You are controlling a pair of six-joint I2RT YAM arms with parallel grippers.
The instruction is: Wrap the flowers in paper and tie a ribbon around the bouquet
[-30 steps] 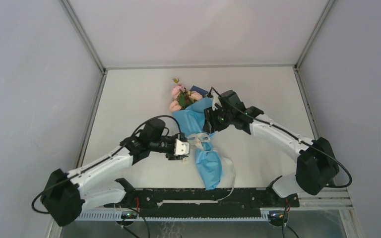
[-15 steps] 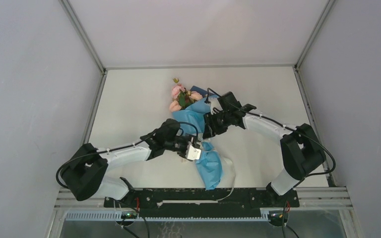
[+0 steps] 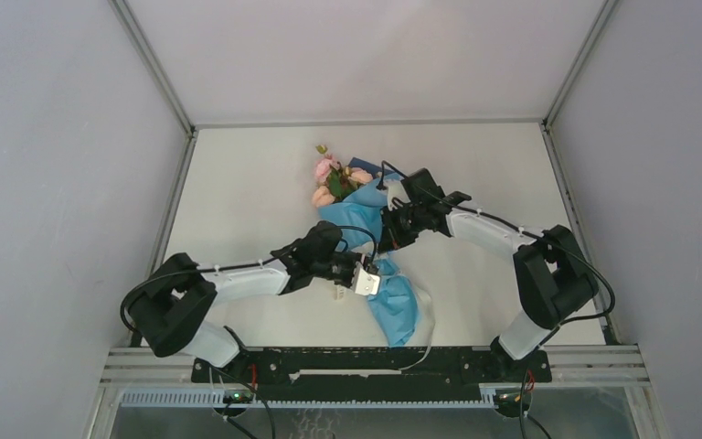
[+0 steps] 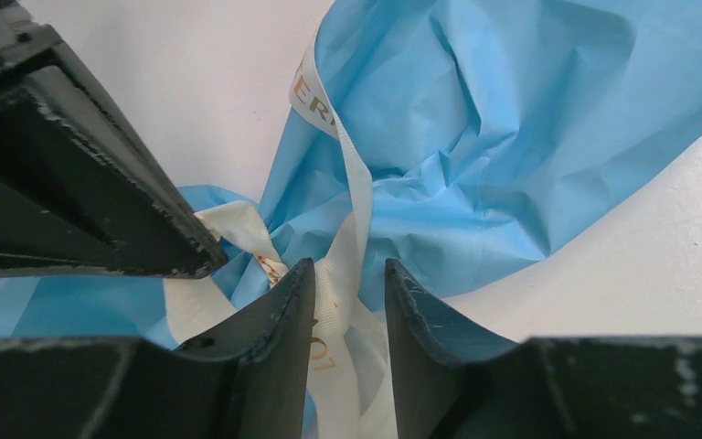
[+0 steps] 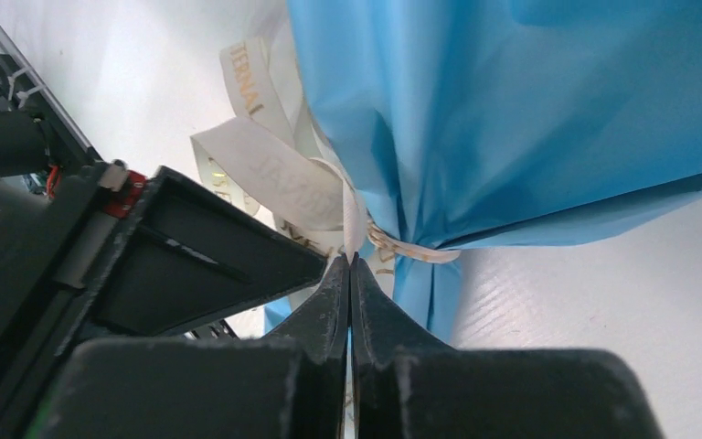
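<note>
The limp, likely slippery ribbon (image 5: 274,174) is pinched close to the paper (image 5: 512,119) by the clenched right gripper (image 5: 350,261) and straddled, unclenched, by the left gripper (image 4: 348,267).

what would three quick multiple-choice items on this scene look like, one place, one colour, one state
1. Where do the flowers show? A. at the far end of the paper B. at its near end by the arm bases C. loose by the left wall
2. The paper is: A. red B. green C. blue
3. The right tool is: A. wide open B. shut on the ribbon C. shut on a leaf
Answers: 1 A, blooms poke out on the far side; 2 C, blue in every view; 3 B, it pinches a ribbon strand.
</note>
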